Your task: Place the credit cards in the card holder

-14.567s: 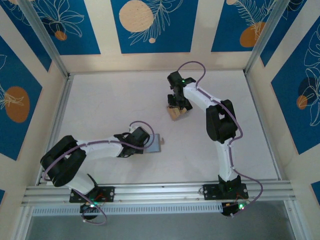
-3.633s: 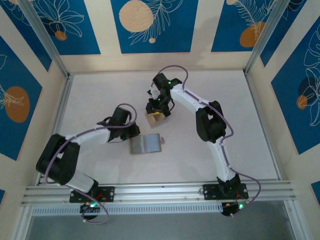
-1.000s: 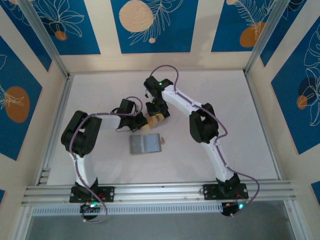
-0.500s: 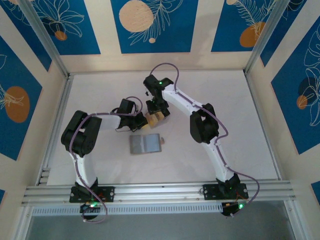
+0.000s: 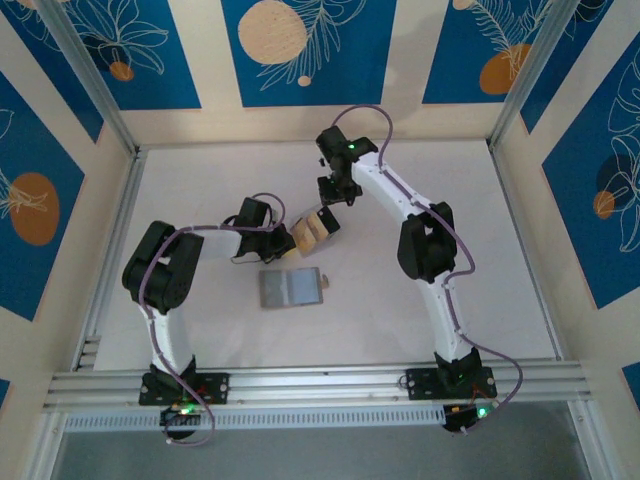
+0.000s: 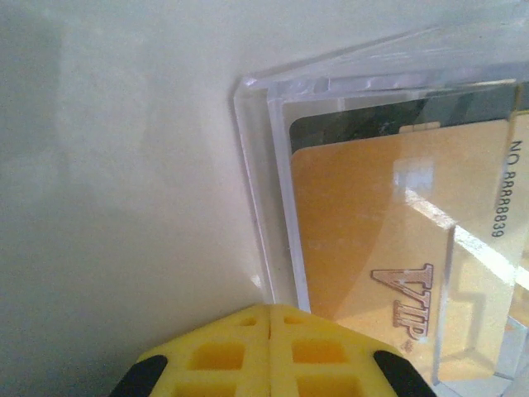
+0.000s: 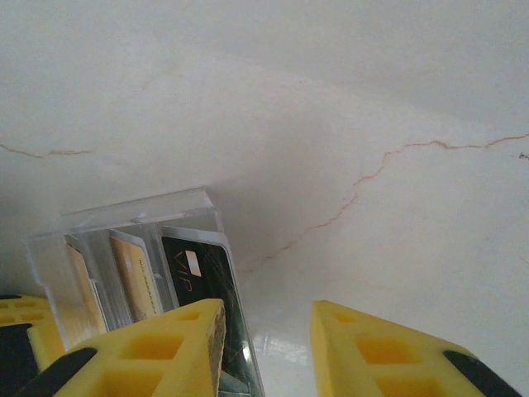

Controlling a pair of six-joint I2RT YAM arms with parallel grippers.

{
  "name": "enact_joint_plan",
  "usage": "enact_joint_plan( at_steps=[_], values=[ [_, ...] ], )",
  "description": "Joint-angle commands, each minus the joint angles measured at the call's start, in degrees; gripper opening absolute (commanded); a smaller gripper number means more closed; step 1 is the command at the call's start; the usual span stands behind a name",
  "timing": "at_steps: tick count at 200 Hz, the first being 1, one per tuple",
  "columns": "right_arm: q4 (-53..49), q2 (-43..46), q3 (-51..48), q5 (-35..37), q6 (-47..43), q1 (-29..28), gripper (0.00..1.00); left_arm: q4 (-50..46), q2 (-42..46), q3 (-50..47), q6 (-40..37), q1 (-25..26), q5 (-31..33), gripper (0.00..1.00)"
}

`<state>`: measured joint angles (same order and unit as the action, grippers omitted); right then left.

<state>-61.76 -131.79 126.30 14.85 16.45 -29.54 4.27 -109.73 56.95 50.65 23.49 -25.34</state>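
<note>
Lying nearest the arm bases, the holder rests flat on the table, grey side up, just on the near side of the case and apart from it. Left of the case, the left gripper reaches in low with its jaws clenched tight. In the left wrist view its two yellow fingers meet with no gap and nothing between them. Their tips are right at the case's near corner, though I cannot tell whether they touch the clear wall. The case is transparent plastic and stands on the table, and the cards stand on edge inside it. Against the case's wall a tan card marked VIP faces the left wrist camera, with a dark strip showing past its top edge. In the right wrist view a black card stands at the case's right end, and tan ones sit further left in it. Beyond the case, on its far side, the right gripper hangs above the table with its jaws released, bare tabletop in the gap between them and nothing grasped
</note>
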Motion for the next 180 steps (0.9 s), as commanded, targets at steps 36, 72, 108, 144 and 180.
enact_joint_plan(
  at_steps=[36, 72, 108, 144, 180],
  values=[
    [-0.05, 0.04, -1.62, -4.58, -0.22, -0.91, 0.33, 1.53, -2.21, 1.50, -0.56, 0.16, 1.99, 0.06],
    [-0.21, -0.44, -2.37, -3.08, -0.13, -1.40, 0.32, 1.69, -2.22, 1.41, -0.47, 0.16, 1.90, 0.06],
    [-0.42, -1.17, -2.64, -2.64, -0.16, -1.58, 0.31, 1.70, -2.10, 1.33, -0.52, 0.16, 1.83, 0.06],
    [-0.21, -1.55, -3.27, -2.15, -0.24, -1.53, 0.30, 1.72, -2.23, 1.58, -0.39, 0.16, 1.75, 0.06],
    [-0.03, -1.65, -3.43, -2.72, -0.36, -1.57, 0.29, 1.71, -2.41, 1.67, -0.29, 0.16, 1.61, 0.06]
  ],
)
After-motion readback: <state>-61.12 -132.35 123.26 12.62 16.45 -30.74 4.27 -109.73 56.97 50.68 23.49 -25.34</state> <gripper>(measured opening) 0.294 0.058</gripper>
